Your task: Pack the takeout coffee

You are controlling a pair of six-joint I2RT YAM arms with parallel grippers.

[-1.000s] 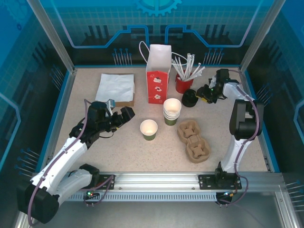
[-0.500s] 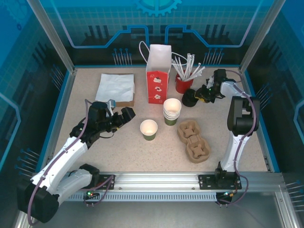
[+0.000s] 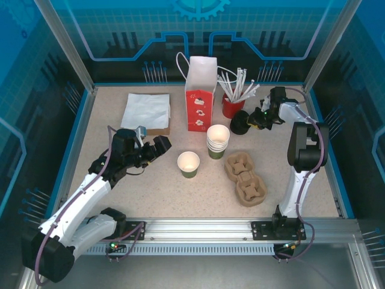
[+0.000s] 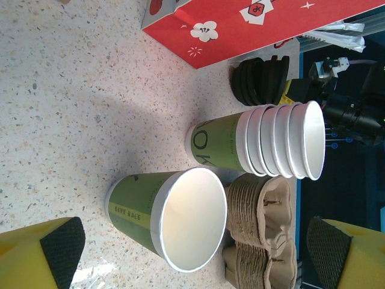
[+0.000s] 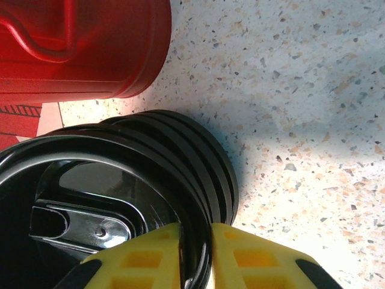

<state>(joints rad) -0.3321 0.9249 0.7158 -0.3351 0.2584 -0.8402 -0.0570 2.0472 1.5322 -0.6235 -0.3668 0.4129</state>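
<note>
The takeout coffee (image 3: 188, 164) is a single cream cup with a green lower band, standing open-topped mid-table. My left gripper (image 3: 161, 144) stands open just left of it. In the left wrist view the cup (image 4: 180, 223) sits between and beyond the wide-apart black pads (image 4: 60, 247), untouched. At the back right, my right gripper (image 3: 251, 120) is at a stack of black lids (image 3: 240, 125). Its yellow fingers (image 5: 138, 259) pinch the rim of the top black lid (image 5: 150, 156) from both sides. The red paper bag (image 3: 200, 96) stands open at the back centre.
A nested cup stack (image 3: 218, 141) stands right of the single cup, with the brown pulp carriers (image 3: 245, 177) in front of it. A red holder of wrapped straws (image 3: 232, 107) stands beside the bag and close to the lids. White napkins (image 3: 147, 112) lie at the back left.
My right gripper has shifted slightly left onto the lid stack and its fingers have closed on the top lid's rim. The left arm and the cup have not moved.
</note>
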